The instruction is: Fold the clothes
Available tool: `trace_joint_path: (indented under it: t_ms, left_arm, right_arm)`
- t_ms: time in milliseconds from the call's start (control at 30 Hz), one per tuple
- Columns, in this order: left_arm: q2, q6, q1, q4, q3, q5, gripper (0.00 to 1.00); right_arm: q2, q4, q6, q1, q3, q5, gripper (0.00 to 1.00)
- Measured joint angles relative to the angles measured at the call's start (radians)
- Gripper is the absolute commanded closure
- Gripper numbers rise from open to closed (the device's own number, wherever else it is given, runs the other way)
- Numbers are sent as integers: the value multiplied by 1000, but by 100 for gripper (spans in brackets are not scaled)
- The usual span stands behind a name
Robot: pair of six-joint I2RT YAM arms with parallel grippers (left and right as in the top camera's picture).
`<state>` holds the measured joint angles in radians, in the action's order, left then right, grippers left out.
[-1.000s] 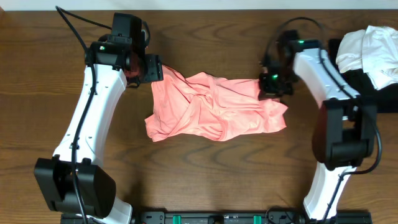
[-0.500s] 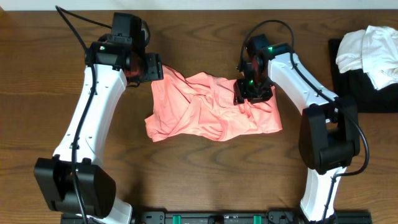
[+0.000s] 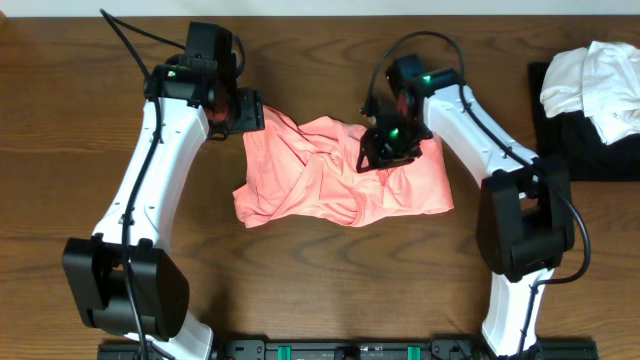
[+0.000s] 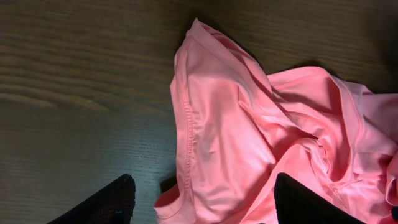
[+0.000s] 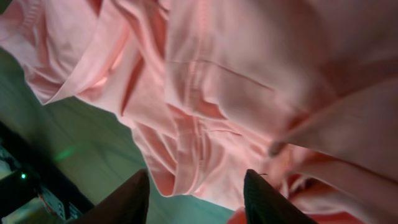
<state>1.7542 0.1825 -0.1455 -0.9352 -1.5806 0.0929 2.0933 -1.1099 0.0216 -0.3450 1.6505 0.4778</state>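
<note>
Fabric of the pink shirt (image 3: pixel 320 180) now sits farther left, below the right fingers (image 3: pixel 388 150). The shirt's long axis runs left-right; the left fingers (image 3: pixel 250 110) gape wide at its corner.

Garment (image 3: pixel 320 185) on table (image 3: pixel 330 280), left end effector (image 3: pixel 246 112) at its corner, right end effector (image 3: pixel 386 154) above, pile (image 3: pixel 592 72) far right

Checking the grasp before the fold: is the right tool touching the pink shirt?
Not touching. The right wrist view shows the pink shirt lying below the open fingers of the right tool.
</note>
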Motion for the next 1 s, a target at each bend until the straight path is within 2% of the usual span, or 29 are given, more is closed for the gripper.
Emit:
trace_joint_path:
  t_ms: [300,633,1000]
  left_arm:
    - [0,0,0,1,0,0,28]
    - [0,0,0,1,0,0,28]
    - [0,0,0,1,0,0,28]
  right_arm:
    - [0,-36,66,45,137,-146,46]
    - [0,-23,104,175,132,-301,44]
    - [1,8,103,209,113,-340,44]
